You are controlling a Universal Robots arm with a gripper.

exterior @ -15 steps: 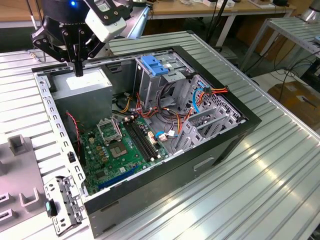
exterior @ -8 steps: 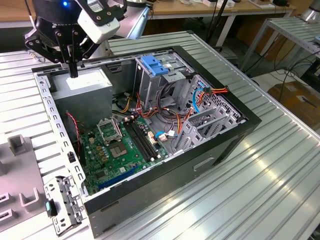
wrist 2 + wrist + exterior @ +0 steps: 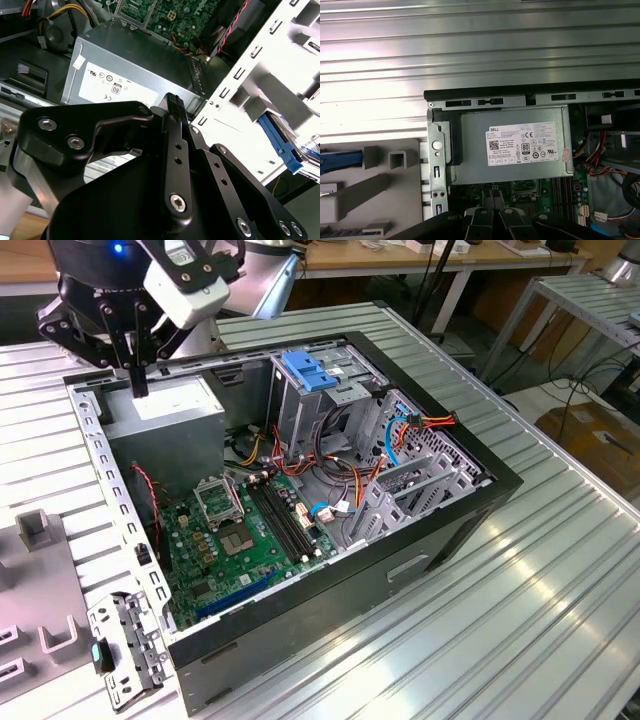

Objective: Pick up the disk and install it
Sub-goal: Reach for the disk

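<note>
The gripper (image 3: 138, 390) hovers directly above the power supply (image 3: 170, 408), jaws closed together (nothing clamped). The disk (image 3: 339, 160), blue rail showing, lies on the grey fixture (image 3: 375, 197), apart from the power supply.

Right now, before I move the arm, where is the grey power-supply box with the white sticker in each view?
Exterior view: the power-supply box sits in the case corner at the exterior view's left, below the pincer.
Second wrist view: the box lies just beyond the pincer tip.
First wrist view: the box lies against the case's black rim.
Shared landmark: the green motherboard bordering the box.
</note>
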